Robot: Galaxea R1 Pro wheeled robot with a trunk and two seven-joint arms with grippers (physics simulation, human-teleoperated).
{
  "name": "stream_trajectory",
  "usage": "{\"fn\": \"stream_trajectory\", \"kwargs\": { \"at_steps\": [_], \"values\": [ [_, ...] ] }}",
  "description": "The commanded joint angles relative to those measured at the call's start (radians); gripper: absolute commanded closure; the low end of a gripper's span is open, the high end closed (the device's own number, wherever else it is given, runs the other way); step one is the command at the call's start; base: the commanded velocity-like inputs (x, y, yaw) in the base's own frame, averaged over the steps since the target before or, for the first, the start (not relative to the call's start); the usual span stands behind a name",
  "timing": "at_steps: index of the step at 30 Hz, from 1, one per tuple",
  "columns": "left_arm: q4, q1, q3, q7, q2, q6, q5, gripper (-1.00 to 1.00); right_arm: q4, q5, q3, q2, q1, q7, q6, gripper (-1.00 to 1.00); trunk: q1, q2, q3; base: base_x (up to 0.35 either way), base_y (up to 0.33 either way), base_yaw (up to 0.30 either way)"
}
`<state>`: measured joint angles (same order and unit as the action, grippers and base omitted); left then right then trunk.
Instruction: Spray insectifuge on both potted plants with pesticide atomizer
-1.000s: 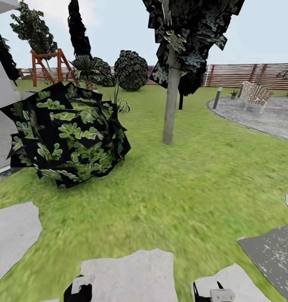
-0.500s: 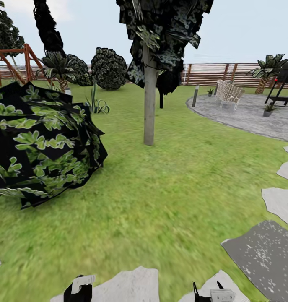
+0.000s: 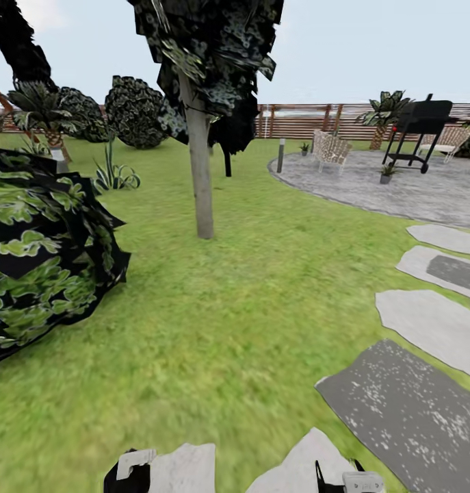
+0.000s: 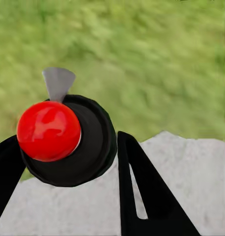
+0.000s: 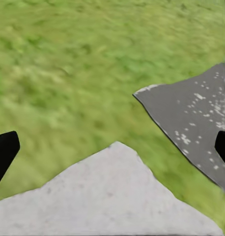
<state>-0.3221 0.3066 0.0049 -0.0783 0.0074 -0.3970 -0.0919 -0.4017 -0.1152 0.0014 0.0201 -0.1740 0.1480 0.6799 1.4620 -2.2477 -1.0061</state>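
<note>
Two things have changed since a second ago, and both come from your camera swinging right, not from anything in the garden moving. The big dark shrub with pale green leaves (image 3: 36, 253) now sits at the left edge of the head view, and the round grey stone patio (image 3: 371, 188) has come further into sight, with a black wheeled grill (image 3: 416, 130) and a pale woven chair (image 3: 329, 148) on it. The grey-trunked tree (image 3: 202, 171) stands on the green lawn (image 3: 228, 308) between shrub and patio, and the brown slatted wooden fence (image 3: 310, 120) runs behind.

On the patio you can see two small potted plants, one (image 3: 387, 171) beside the grill and one (image 3: 304, 147) near a slim grey bollard lamp (image 3: 280, 156); they are too small to show leaf detail. Both lie well apart from your fingers, far across the lawn.

Your left gripper (image 4: 66, 139) has its black fingers (image 4: 142, 196) spread apart, with a red ball on a black disc (image 4: 48, 130) seen between them. Your right gripper (image 5: 117, 137) is spread wide over a pale stepping stone (image 5: 112, 196).
</note>
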Motion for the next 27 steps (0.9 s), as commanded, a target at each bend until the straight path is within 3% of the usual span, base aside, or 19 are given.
{"fn": "stream_trajectory", "kwargs": {
  "at_steps": [1, 27],
  "values": [
    [0.000, 0.000, -0.002, 0.001, 0.000, -0.003, -0.009, 1.00, 0.001, -0.011, 0.000, 0.000, -0.001, 0.008, 0.001, -1.00, 0.000, 0.000, -0.001, 0.098, -0.274, -0.269],
    [0.000, 0.000, -0.002, 0.002, 0.000, -0.003, -0.009, 1.00, 0.001, -0.011, 0.000, 0.000, -0.001, 0.008, 0.001, -1.00, 0.000, 0.000, -0.001, 0.219, -0.210, -0.269]
  ]
}}
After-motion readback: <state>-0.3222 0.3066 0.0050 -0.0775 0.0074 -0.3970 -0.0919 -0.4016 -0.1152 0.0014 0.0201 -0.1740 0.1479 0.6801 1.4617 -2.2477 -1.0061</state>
